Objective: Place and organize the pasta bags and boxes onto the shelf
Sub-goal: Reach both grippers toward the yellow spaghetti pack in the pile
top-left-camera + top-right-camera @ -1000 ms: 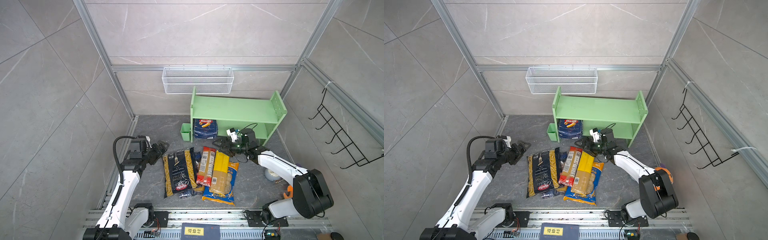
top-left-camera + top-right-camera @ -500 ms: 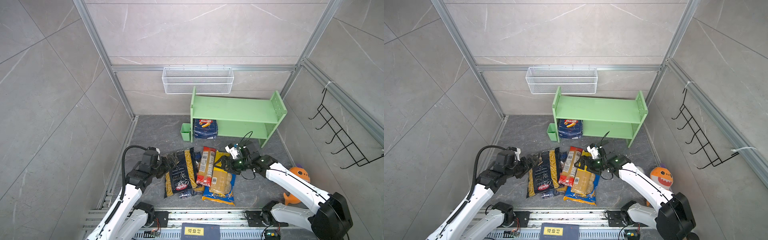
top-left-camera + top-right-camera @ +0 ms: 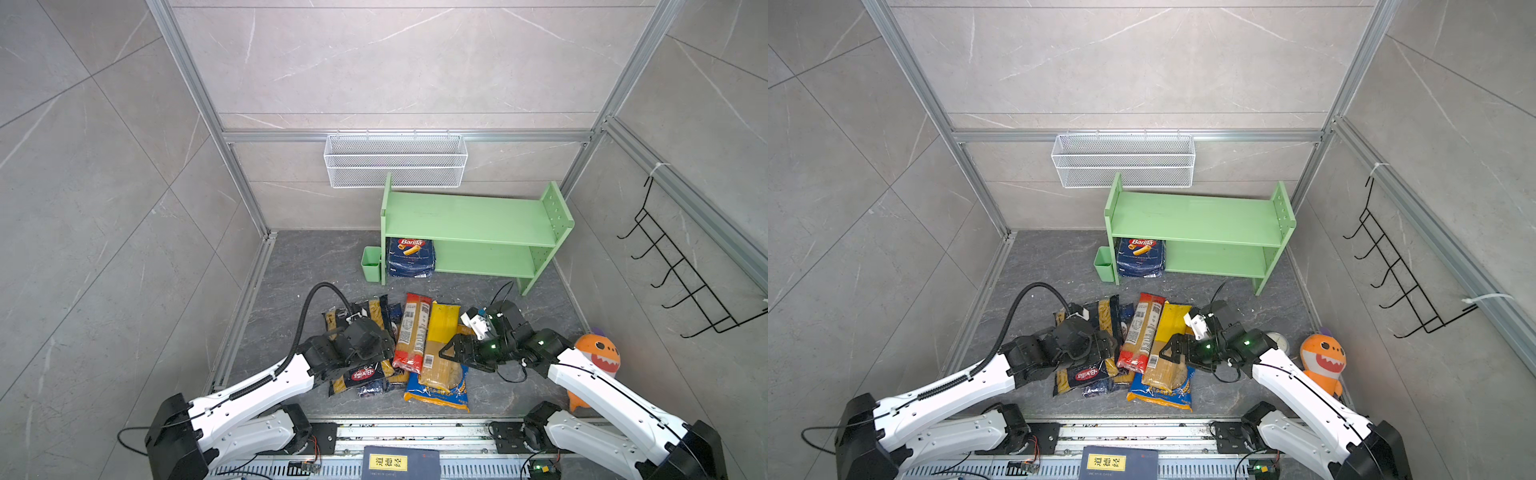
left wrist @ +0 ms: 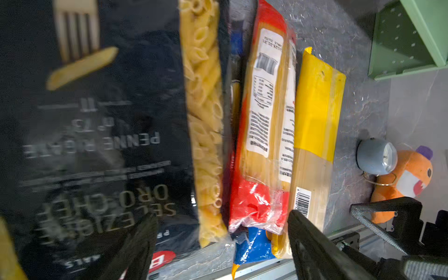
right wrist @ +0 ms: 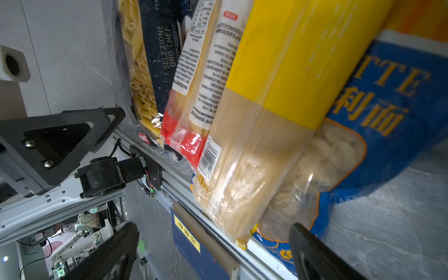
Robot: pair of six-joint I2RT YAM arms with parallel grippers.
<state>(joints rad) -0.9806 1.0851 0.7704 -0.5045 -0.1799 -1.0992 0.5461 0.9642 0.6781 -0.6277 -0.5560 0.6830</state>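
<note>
Leaning over a heap of pasta on the dark grey surface, both arms reach in from the near side with nothing in hand. The left tool stands open, its jaws spread across the clear strip of the black penne bag and the end of the red-ended spaghetti pack, apparently lining up a first pick. The right tool gapes wide too, its jaws bracketing the near end of the yellow spaghetti pack, which lies on top of the blue-orange orecchiette bag. The top pack looks the sensible choice, since pulling the one beneath would likely drag the rest along. A dark blue spaghetti pack peeks out between the penne and the red-ended pack. Only the pasta box is put away, standing in the lower tier at the left end of the green shelf. That leaves the rest of the tier and the whole upper board free for the bags, which lie just in front of it.
</note>
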